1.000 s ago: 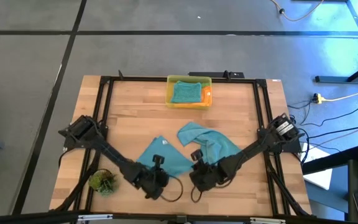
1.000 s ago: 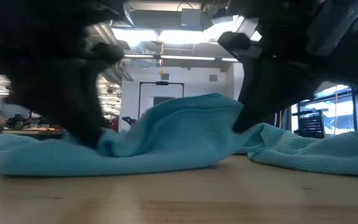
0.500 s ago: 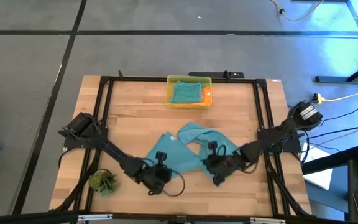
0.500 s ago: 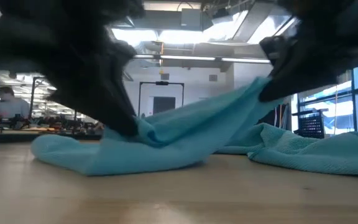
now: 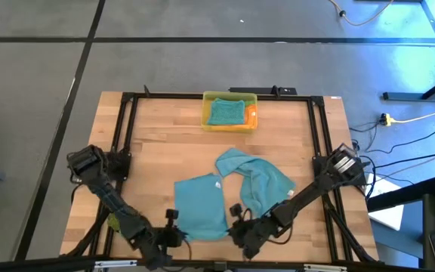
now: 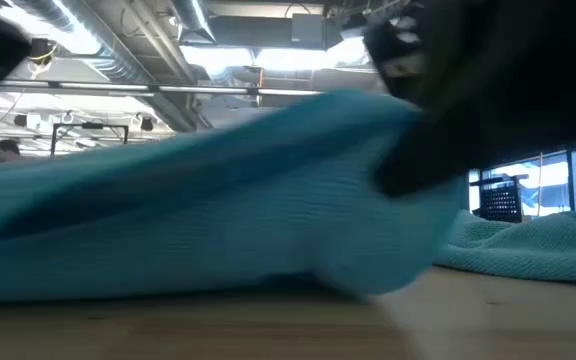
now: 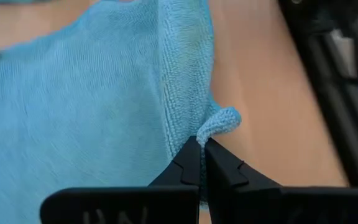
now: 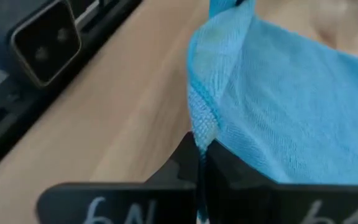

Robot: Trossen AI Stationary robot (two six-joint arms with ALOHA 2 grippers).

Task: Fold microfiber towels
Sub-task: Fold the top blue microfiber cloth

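**A:** How will that blue towel [image 5: 200,205] handle?

**B:** Soft and light, I'd judge. It lies spread near the front edge of the bench [image 5: 157,159] and sags wherever nothing holds it. Corners and hems are the places to take it; the middle would only bunch.

**A:** And the pincers?

**B:** Both are pressed together on it. The left pincer [image 7: 201,149] pinches one front corner, where a little curl of hem sticks out past the tips. The right pincer [image 8: 202,146] pinches the other front corner, with the cloth rising from it in a ridge.

**A:** What does the overhead camera add?

**B:** The layout: a second blue towel [image 5: 257,175] rumpled just beside the first, and a yellow bin [image 5: 230,111] at the back holding folded cloth. The wrist cameras alone show the actual grip. The level camera shows only a raised blue fold [image 6: 198,200] close up.
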